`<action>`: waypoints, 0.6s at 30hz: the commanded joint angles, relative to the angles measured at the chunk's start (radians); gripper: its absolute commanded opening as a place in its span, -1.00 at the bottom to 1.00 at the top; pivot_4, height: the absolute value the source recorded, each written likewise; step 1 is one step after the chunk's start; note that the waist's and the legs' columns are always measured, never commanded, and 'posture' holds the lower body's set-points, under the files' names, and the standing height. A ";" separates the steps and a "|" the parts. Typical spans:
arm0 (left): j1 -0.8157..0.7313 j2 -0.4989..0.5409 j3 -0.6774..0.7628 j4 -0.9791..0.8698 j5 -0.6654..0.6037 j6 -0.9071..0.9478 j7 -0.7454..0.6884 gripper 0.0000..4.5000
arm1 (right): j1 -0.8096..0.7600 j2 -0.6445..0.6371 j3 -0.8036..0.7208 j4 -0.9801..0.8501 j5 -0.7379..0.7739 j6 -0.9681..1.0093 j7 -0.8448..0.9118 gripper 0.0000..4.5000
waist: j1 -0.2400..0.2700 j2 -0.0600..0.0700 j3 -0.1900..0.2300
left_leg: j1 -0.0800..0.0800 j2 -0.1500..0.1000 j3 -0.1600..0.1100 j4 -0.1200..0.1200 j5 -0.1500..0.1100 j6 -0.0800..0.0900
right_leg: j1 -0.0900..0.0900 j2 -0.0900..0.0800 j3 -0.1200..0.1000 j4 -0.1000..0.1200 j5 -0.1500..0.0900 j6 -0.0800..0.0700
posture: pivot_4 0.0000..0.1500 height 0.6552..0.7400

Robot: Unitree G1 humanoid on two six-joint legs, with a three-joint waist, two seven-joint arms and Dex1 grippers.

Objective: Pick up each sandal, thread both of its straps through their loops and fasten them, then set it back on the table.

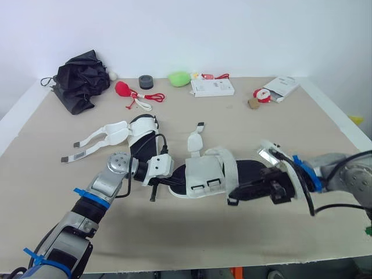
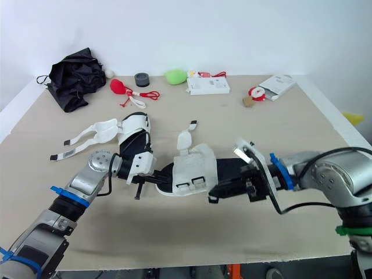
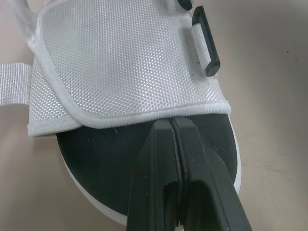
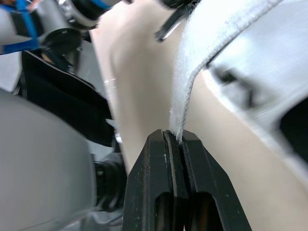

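My right tool (image 4: 174, 134) is pinching shut on the white strap (image 4: 185, 96) of the near sandal (image 1: 203, 174), mid-tabletop (image 1: 261, 232). My left tool (image 3: 172, 124) is closed and empty, steadying the toe. Probably threading; next I'm feeding the strap into its loop (image 3: 206, 45). The second sandal (image 1: 136, 131) is lying behind, straps open.

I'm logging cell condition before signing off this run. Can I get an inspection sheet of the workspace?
Surface: table, beige covering, lying flat.
Job's things: centre sandal lies between both tools; second sandal is farther back on the left, with its straps splayed and unfastened.
Clutter: along the far edge are a black fabric bundle, red item, dark roll, green object, white box and white packet.
Tools: left tool is shut, tips at the centre sandal's toe; right tool is shut on its strap.
Cables: black cable loops beside the right arm.
Surroundings: white wall.
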 commanded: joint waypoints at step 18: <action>0.053 0.017 -0.055 0.026 0.059 0.038 -0.006 -1.00 | -0.422 0.229 0.328 0.388 -0.379 -0.057 0.291 -0.96 | 0.001 0.002 -0.001 | -0.006 0.000 0.001 0.000 -0.001 0.000 | -0.006 -0.001 0.000 0.000 0.008 -0.009 | 1.00 1.00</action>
